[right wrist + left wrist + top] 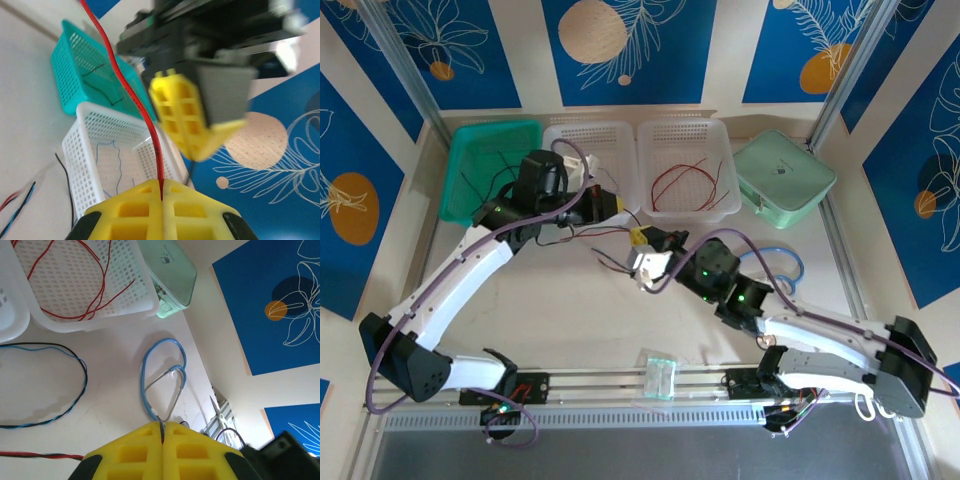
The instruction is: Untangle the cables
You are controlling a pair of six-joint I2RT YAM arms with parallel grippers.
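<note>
Here, left of centre in the top view, the left fingers (pixel 161 428) are pressed shut, seemingly pinching a black cable (pixel 189 175). Just right, the right fingers (pixel 161 192) clamp tight on a red cable (pixel 135 100). Other cables (pixel 60 405) loop on the counter (pixel 115 390).

Left arm (pixel 470 262): my white shells run between black joint housings.
Right arm (pixel 820 335): the same white shells and black joints, with two small green lights near my wrist.
Bases (pixel 415 368): black angular blocks, one under each of my arms.
Purple cables (pixel 582 156): thick, looped loosely along both my arms.
Left gripper (pixel 162 432): my two yellow fingers, each moulded with square recesses, with black behind them.
Right gripper (pixel 161 189): my matching yellow fingers with the same grid of recesses, black-edged at the sides.
</note>
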